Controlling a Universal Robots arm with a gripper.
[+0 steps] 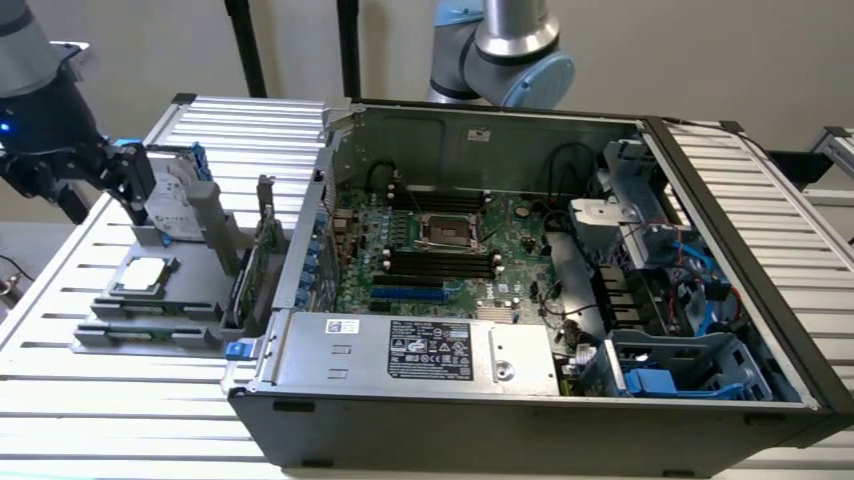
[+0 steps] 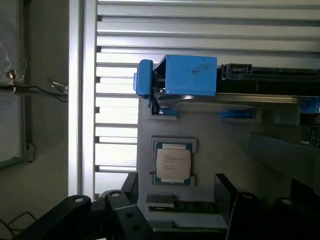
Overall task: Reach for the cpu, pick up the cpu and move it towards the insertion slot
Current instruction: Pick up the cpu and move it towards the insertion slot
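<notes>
The cpu (image 1: 144,275) is a small square chip with a silver top. It lies flat in a recess of a grey holder tray (image 1: 100,335) on the slatted table, at the exterior view's left. My gripper (image 1: 100,192) hangs above and behind the tray, near the upright hard drive, and is apart from the chip. In the wrist view the cpu (image 2: 173,163) lies beyond my gripper (image 2: 180,212), whose dark fingers (image 2: 120,215) stand wide open with nothing between them. The insertion slot (image 1: 450,232) is a metal-framed socket on the motherboard inside the open computer case.
A silver hard drive with blue rails (image 1: 174,205) stands upright on the tray, close to my gripper, and its blue rails (image 2: 190,75) show past the chip. The case wall (image 1: 300,250) rises between tray and motherboard. Memory slots (image 1: 434,268), cables and a power supply (image 1: 414,350) crowd the case.
</notes>
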